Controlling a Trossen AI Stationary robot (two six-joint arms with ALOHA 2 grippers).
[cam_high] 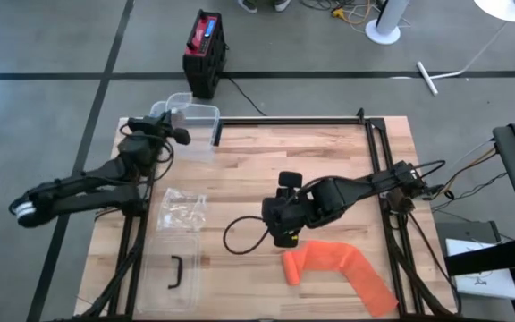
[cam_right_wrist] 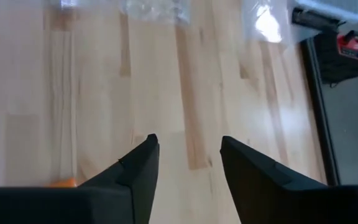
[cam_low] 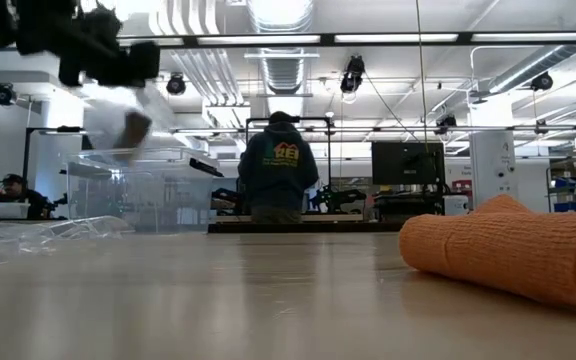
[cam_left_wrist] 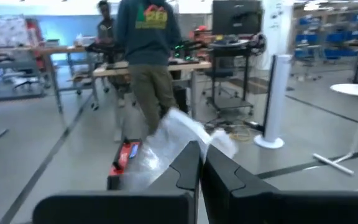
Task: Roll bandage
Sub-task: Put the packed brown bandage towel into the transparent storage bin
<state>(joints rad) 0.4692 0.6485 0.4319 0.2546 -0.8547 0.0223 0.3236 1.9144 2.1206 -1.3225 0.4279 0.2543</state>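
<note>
An orange bandage [cam_high: 333, 264] lies on the wooden table near its front right. One end is rolled up [cam_high: 295, 266] and a loose strip runs toward the near right corner. It also shows in the low view [cam_low: 508, 255]. My right gripper [cam_high: 282, 234] hovers open just to the far left of the bandage, pointing down, with only bare table between its fingers [cam_right_wrist: 189, 144]. My left gripper [cam_high: 182, 136] is at the far left of the table, beside a clear bin, and is shut on a crinkled clear plastic wrapper [cam_left_wrist: 169, 140]. My left gripper pinches the clear plastic wrapper between its two shut fingers, at the wrapper's edge beside the fingertips [cam_left_wrist: 191, 146]. The fingers lie about level. The wrapper stands out beyond them and is lifted clear of the table [cam_low: 128, 120], crumpled and slack.
A clear plastic bin [cam_high: 206, 114] stands at the table's far left corner. A flat clear lid with a black handle [cam_high: 175, 268] and crumpled plastic [cam_high: 183, 210] lie along the left side. A black cable loops [cam_high: 240, 237] beside my right gripper. A person [cam_low: 278, 165] stands beyond the table.
</note>
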